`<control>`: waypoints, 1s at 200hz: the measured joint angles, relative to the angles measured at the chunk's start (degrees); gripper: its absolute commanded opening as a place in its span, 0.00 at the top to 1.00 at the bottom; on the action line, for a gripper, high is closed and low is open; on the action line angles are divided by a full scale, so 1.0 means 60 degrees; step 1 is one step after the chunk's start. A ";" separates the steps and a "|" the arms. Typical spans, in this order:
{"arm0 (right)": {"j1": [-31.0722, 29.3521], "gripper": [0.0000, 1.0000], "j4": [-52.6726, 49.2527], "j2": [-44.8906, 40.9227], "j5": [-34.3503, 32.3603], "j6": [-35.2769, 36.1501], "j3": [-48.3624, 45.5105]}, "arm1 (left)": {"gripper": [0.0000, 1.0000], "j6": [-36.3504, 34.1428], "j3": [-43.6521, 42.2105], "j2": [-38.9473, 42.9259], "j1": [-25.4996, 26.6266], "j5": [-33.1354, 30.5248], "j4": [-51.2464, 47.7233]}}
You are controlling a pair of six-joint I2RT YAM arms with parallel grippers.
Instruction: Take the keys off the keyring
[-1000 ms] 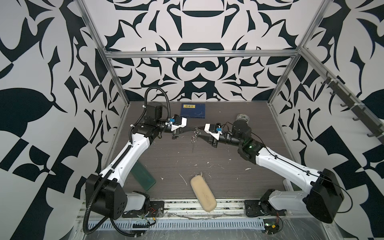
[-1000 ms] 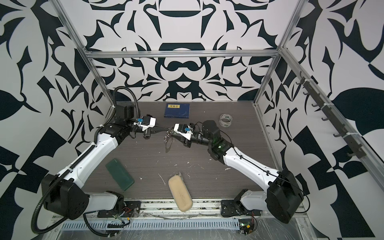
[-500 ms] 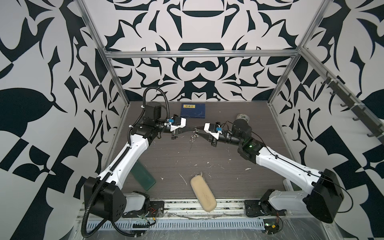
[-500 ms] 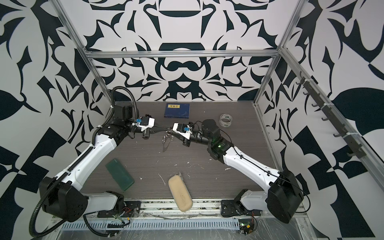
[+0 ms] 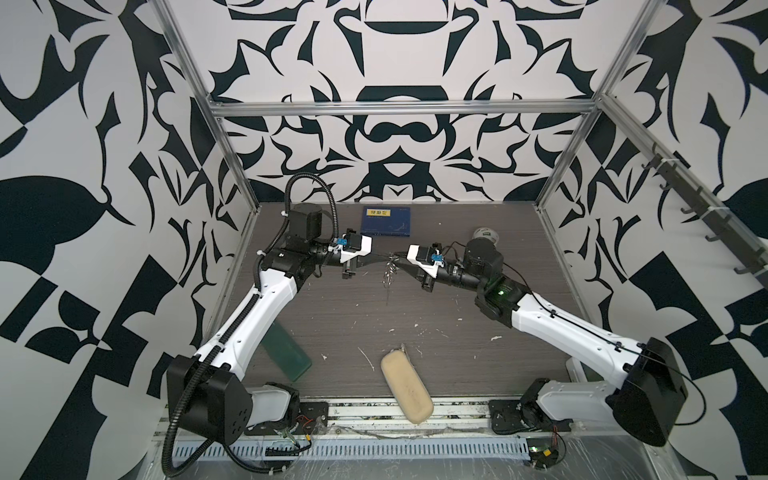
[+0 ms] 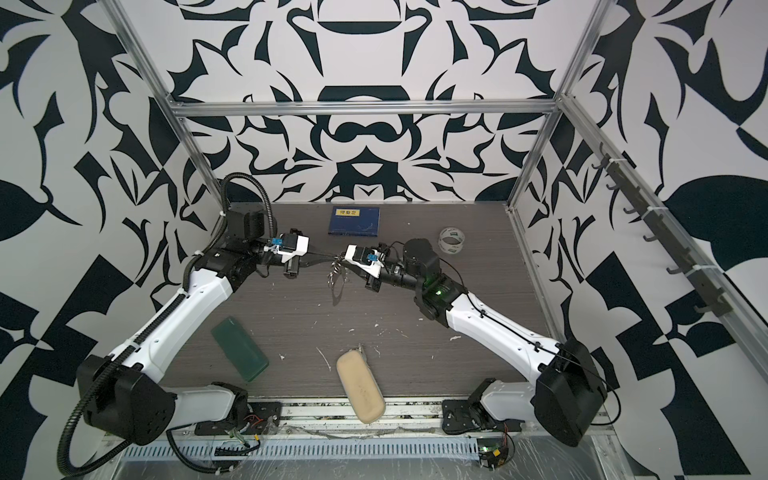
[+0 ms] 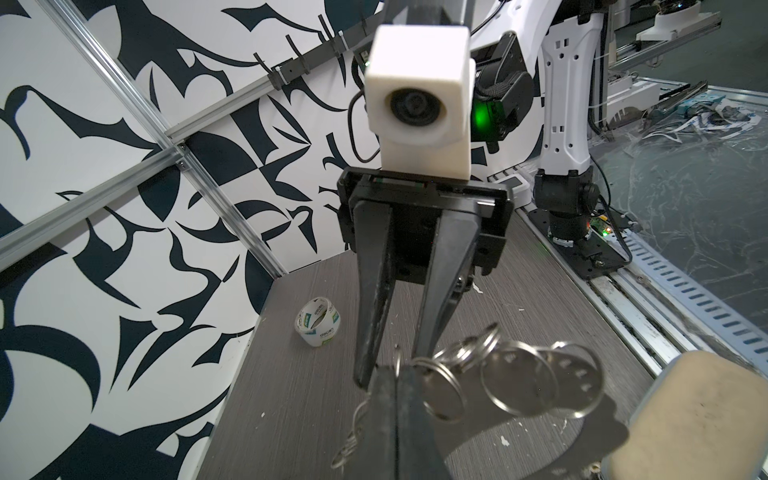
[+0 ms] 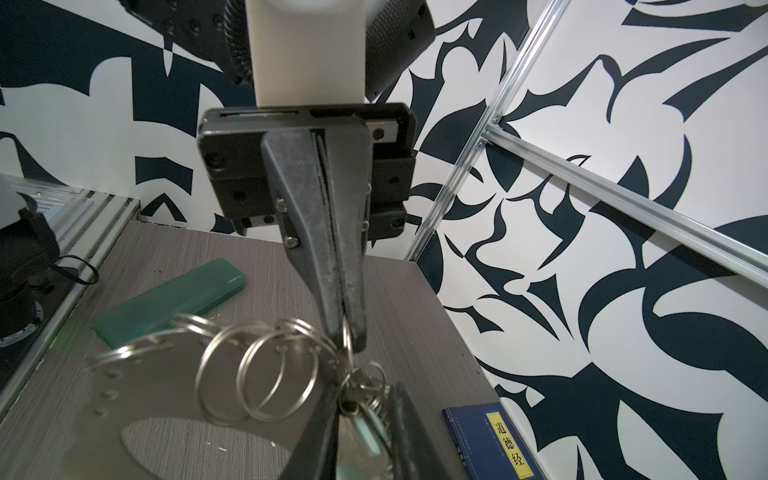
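Two grippers meet above the dark wooden table (image 5: pixel 332 324), with the silvery wire keyring (image 7: pixel 515 376) hanging in the air between them. The left gripper (image 8: pixel 347 336) is squeezed tight on one thin ring. The right gripper (image 7: pixel 390 370) is a little apart, pinching nothing. At least four big rings show. Four things lie below: one blue book (image 5: pixel 386 221), one clear tape roll (image 6: pixel 451 248), one green case (image 6: pixel 240 349), one tan pouch (image 5: pixel 407 386).

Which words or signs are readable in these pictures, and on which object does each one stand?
"道德经": on the yellow label of the blue book.
Small pale word near one end of the green case: too small to read.
Green print on the tape roll: too blurred to read.
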State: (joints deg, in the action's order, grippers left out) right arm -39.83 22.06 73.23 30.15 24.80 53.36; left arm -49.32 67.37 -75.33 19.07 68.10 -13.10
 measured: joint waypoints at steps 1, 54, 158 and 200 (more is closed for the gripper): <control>0.0000 0.73 0.0000 0.0000 0.0000 0.0004 0.0000 | 1.00 0.0000 0.0000 0.0000 0.0000 -0.0004 0.0000; -0.0055 0.69 0.0000 0.0000 -0.0040 0.0055 0.0000 | 1.00 0.0036 0.0000 0.0000 0.0000 -0.0007 0.0000; -0.0244 0.81 -0.0357 0.0000 0.0149 0.0597 0.0044 | 1.00 0.0186 0.0000 0.0000 0.0000 -0.0018 0.0004; -0.0251 0.92 -0.0499 -0.0004 -0.0062 0.0739 0.0047 | 1.00 0.0222 0.0000 0.0004 -0.0011 -0.0036 0.0004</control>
State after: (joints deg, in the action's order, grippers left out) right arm -41.34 19.07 73.21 29.78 29.23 53.65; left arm -47.99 67.37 -75.31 19.00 67.88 -13.08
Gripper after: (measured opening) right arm 0.109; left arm 0.039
